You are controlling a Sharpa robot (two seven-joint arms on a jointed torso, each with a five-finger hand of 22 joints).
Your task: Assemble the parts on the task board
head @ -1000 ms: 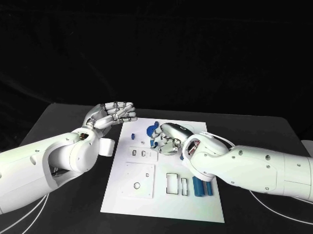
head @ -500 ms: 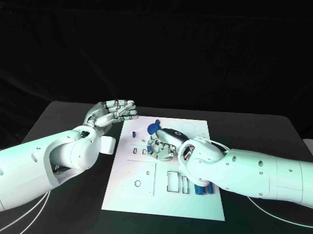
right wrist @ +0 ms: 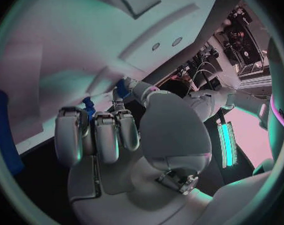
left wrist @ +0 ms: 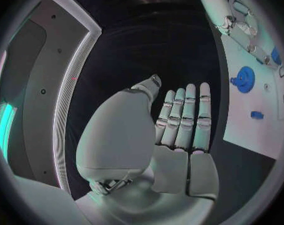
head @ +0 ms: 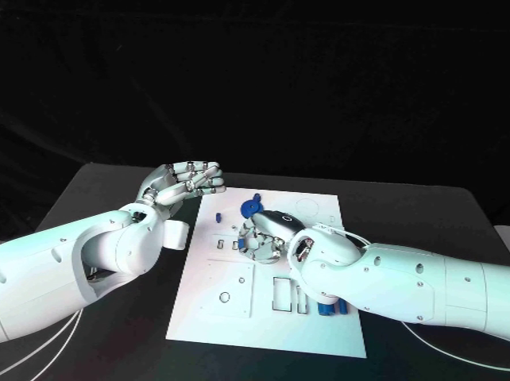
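Parts, small and blue, lie on the white task board (head: 312, 333) at the middle of the black table (head: 426, 214): in the head view a round blue part (head: 253, 209) sits near the board's far edge and blue bars (head: 327, 307) lie near its right edge, half under the right arm. The right hand (head: 269, 234) hovers over the board's middle; whether it holds anything cannot be told. The left hand (head: 187, 182) hovers off the board's far-left corner, fingers nearly straight, empty. In the left wrist view, the left hand (left wrist: 179, 120) shows flat, straight fingers, with the round part (left wrist: 244, 79) beyond. In the right wrist view, the right hand (right wrist: 110, 135) curls over the board. These parts look light, rigid and smooth, best pinched by their edges.
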